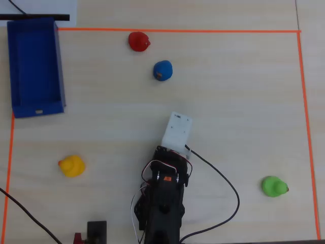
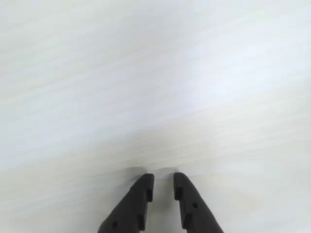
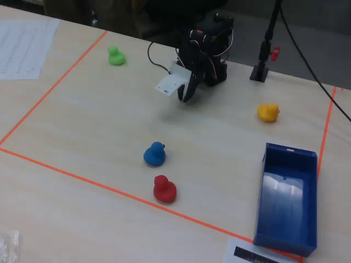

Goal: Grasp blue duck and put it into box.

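Tool (image 2: 164,180) is seen nearly closed in the wrist view, a narrow gap between the fingertips, nothing held; only bare table (image 2: 155,87) is seen ahead of it. Blue duck (image 1: 163,70) is seen in the overhead view far from the arm, just beyond the tool's white camera block (image 1: 177,132) and slightly left, with the red duck (image 1: 138,41) near it, further out. Box (image 1: 59,66) is placed at the far left corner, empty. Reach step is judged in hand: jaws should be opened wide first, the tool extended over the blue duck, lowered around its body, red duck avoided. Table is pale wood grain, bordered by orange tape (image 1: 177,30). Yellow duck (image 1: 71,165) and green duck (image 1: 274,186) are well apart. Paper sheet (image 3: 22,46) lies outside the tape.
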